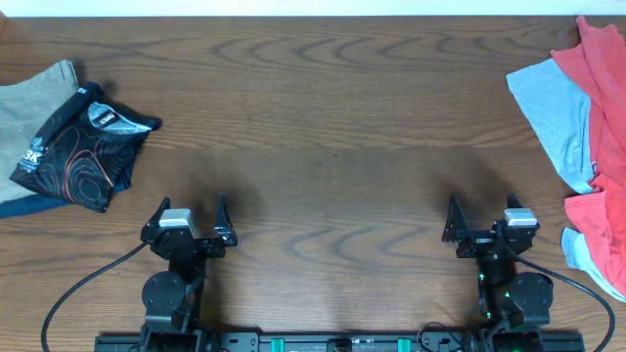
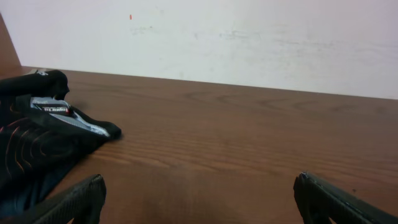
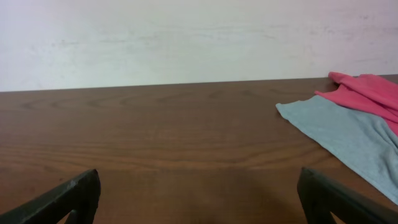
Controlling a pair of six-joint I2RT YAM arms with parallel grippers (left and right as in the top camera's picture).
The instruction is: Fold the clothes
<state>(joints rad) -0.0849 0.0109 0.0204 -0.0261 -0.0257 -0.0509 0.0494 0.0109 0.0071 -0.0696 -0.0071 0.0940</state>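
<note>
The clothes lie in a heap at the table's right edge: a coral-red tee (image 1: 602, 59) over a light grey-blue tee (image 1: 556, 103), with more red cloth (image 1: 599, 217) nearer the front. In the right wrist view the grey-blue tee (image 3: 342, 134) and the red tee (image 3: 368, 90) lie ahead to the right. My right gripper (image 1: 481, 205) (image 3: 199, 186) stands open over bare wood, left of that heap and apart from it. At the front left my left gripper (image 1: 191, 203) (image 2: 199, 190) is also open and holds nothing.
A second stack sits at the far left: a black garment with orange line pattern (image 1: 83, 147) (image 2: 37, 143) on a tan one (image 1: 29, 98), with blue cloth (image 1: 24, 205) under them. A pale wall (image 3: 199, 37) rises behind the wooden table (image 1: 333, 108).
</note>
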